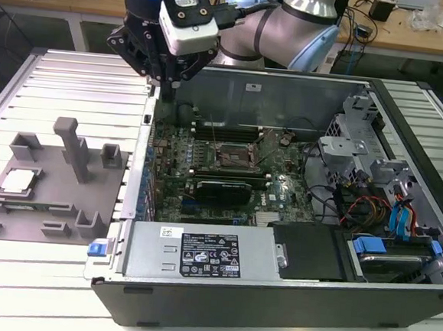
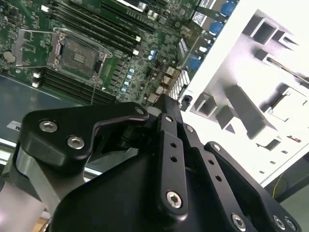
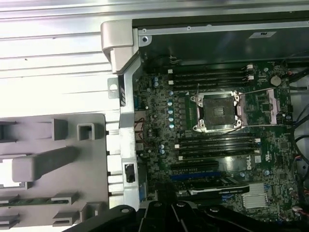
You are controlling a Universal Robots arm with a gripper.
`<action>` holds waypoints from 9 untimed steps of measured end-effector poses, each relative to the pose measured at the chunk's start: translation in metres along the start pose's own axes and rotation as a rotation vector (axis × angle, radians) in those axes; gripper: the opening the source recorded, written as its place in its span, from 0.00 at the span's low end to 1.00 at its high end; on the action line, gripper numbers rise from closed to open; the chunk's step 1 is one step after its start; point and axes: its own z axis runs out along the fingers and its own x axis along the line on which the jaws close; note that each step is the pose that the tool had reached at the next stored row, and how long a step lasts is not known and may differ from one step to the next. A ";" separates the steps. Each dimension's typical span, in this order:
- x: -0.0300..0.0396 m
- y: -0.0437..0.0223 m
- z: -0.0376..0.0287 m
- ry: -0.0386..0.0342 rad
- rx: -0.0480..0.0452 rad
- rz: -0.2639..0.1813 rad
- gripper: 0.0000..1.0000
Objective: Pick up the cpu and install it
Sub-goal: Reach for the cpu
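1. Pincer (image 1: 167, 89) hung above the open computer case (image 1: 271, 311), over the case's far corner on the exterior view's left, and touched nothing.
2. Its black fingers (image 2: 165, 121) looked drawn together, tip against tip, with nothing held between them.
3. The cpu (image 1: 18, 182) lay flat outside the case, silvery-white top up, in a shallow seat of the grey tray (image 1: 48, 227). It was well apart from the pincer.
4. The tray rested on the slatted metal tabletop (image 1: 75, 77), just beside the case's side wall on the exterior view's left. Several upright posts rose from the tray, and the tallest post (image 1: 75, 148) stood between the cpu and the case.
5. Inside the case, the socket (image 1: 234, 157) sat near the middle of the green motherboard (image 1: 178, 148). In both wrist views its frame was swung open and its dark contact field lay uncovered (image 3: 218, 109) (image 2: 77, 56).
6. Long black memory slots (image 3: 212, 77) ran along both sides of the socket.
7. A power supply (image 1: 199, 257) with a white label lay along the case's near wall.
8. A drive bay with blue tabs (image 1: 369, 244) and red cables filled the end of the case on the exterior view's right.
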 end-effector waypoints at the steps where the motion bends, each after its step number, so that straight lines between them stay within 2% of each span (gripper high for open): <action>1: 0.0019 -0.0001 0.0000 -0.0001 -0.0001 0.000 0.11; 6: 0.0139 -0.0010 -0.0004 -0.0001 0.0000 0.000 0.11; 9: 0.0168 -0.0012 -0.0004 -0.0001 0.0000 0.000 0.11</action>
